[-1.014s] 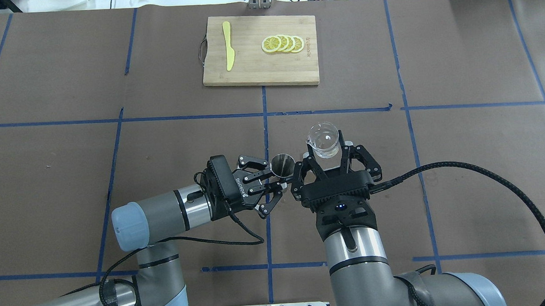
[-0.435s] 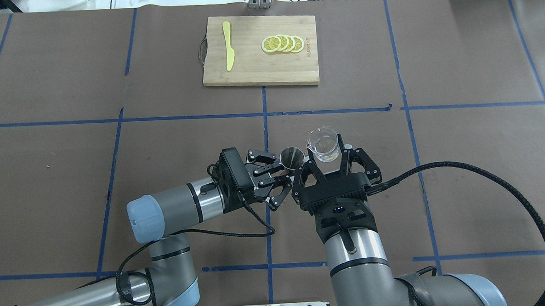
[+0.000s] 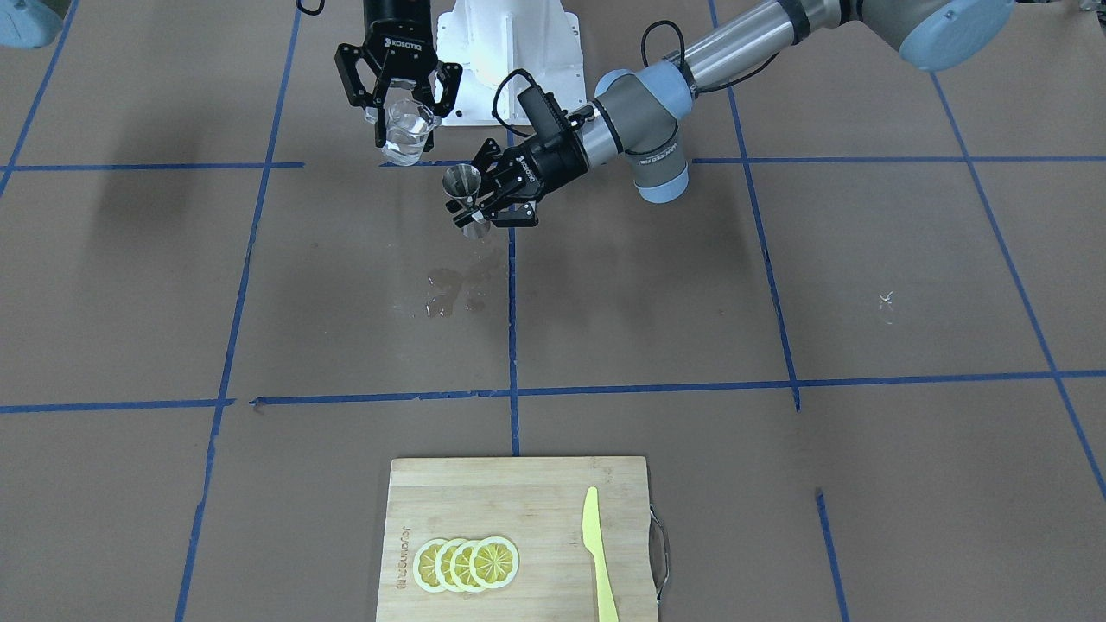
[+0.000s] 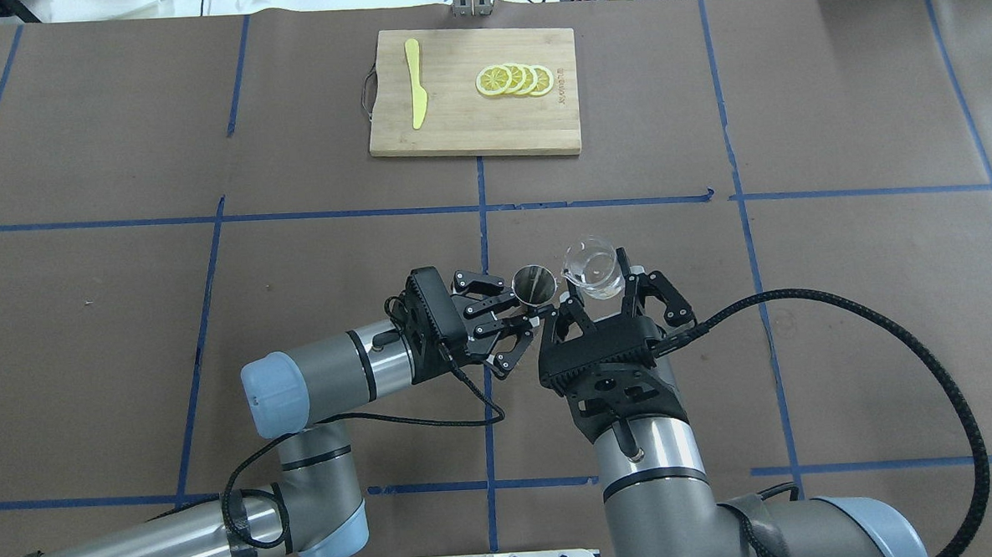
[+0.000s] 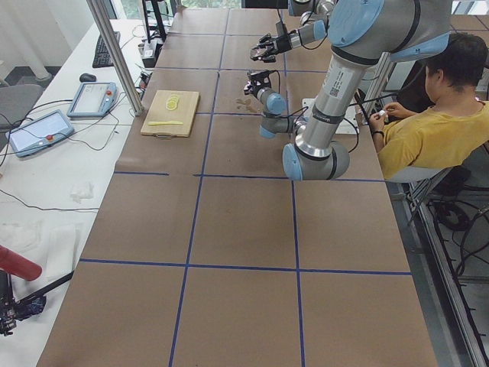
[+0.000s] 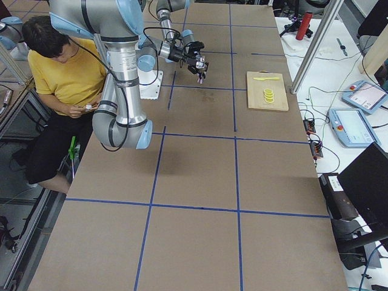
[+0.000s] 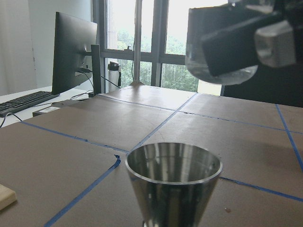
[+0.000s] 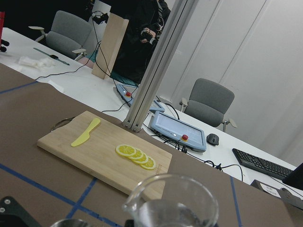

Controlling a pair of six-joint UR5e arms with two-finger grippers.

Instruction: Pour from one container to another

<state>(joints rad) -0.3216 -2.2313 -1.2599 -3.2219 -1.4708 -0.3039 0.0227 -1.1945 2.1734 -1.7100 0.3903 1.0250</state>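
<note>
Right pincer [image 3: 404,119], marked ROBOTIQ, closed around small clear glass spouted cup [image 4: 592,268]; left pincer [image 4: 532,309] grips silver steel hourglass jigger [image 4: 534,283], just left.

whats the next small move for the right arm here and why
Probably roll the right gripper slightly so the lip of the glass cup dips over the jigger. The lip points at the jigger's open mouth, which the left gripper holds upright just beside and below it. Wet patches underneath suggest going slowly.
</note>
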